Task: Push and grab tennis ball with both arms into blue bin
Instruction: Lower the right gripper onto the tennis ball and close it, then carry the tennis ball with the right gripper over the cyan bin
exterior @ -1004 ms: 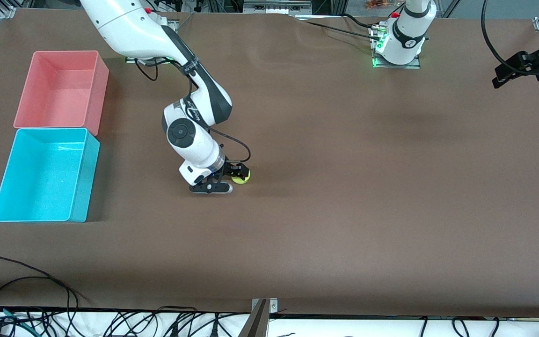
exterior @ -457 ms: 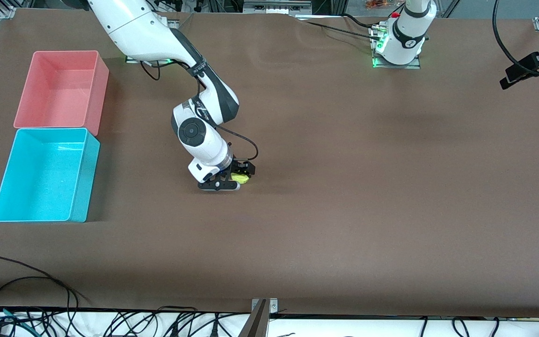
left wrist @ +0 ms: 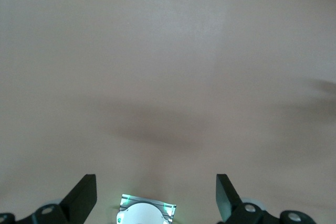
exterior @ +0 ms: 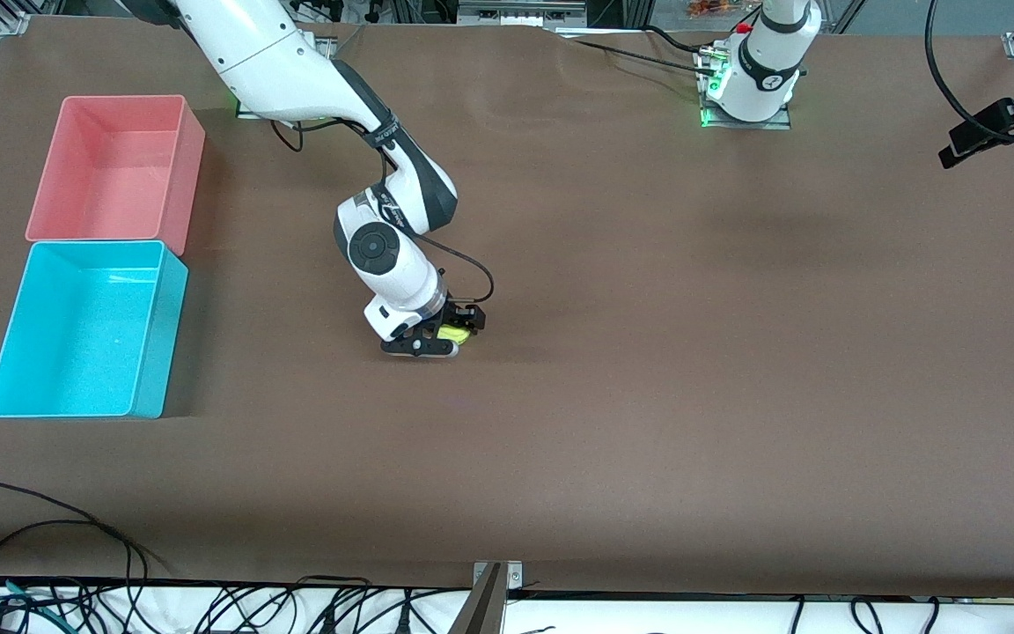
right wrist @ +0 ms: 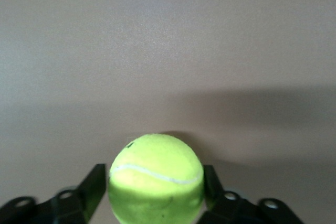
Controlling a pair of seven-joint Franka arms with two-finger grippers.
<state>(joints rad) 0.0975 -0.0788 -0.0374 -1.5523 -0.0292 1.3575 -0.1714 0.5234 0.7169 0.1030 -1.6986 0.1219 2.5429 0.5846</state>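
Observation:
The tennis ball (exterior: 453,335) lies on the brown table near its middle, well away from the blue bin (exterior: 169,299) at the right arm's end. My right gripper (exterior: 444,340) is down at the table with the ball between its jaws. In the right wrist view both fingers (right wrist: 96,184) stand at the sides of the tennis ball (right wrist: 156,174). My left gripper (exterior: 975,138) waits in the air over the left arm's end of the table. Its black fingers (left wrist: 84,196) stand wide open with nothing between them.
A pink bin (exterior: 187,167) stands beside the blue bin, farther from the front camera. The left arm's green-lit base (exterior: 746,104) sits at the table's back edge. Cables (exterior: 49,528) lie along the table's front edge.
My right gripper has slid over the ball toward the left arm's end and its fingers have begun to close on the ball. My left gripper drifted slightly outward, then held still.

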